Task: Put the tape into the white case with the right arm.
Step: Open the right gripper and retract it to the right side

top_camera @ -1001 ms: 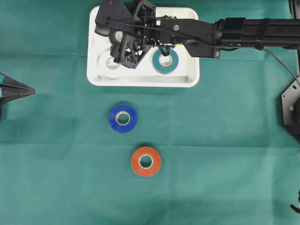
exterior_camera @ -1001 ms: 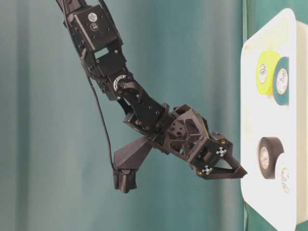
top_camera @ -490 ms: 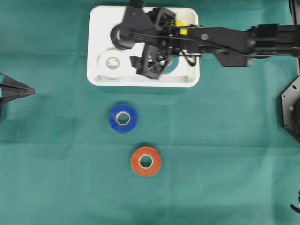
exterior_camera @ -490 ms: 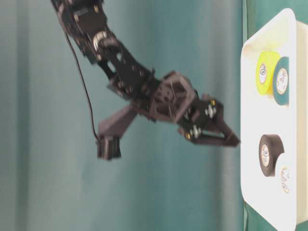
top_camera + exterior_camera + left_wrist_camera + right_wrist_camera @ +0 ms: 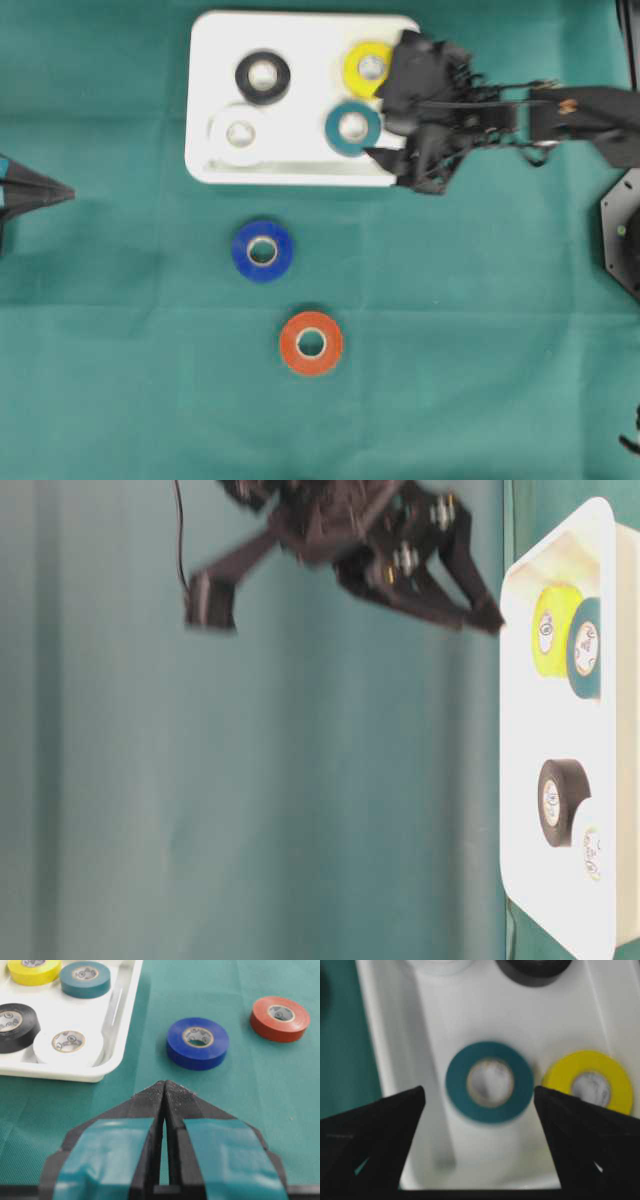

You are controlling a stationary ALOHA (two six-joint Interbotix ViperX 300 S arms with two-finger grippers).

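the tape still to move is two rolls on the green cloth: the orange roll lies farthest below the white case, and the blue roll just below its lower rim. inside the case are four rolls, white, black, teal and yellow. the right gripper, which one second ago was low over the case, has pulled back to its right edge and risen; its fingers are wide apart and hold nothing. i judge one delivery is finished and the blue roll comes next. the left gripper, left of the case, has its fingers together.
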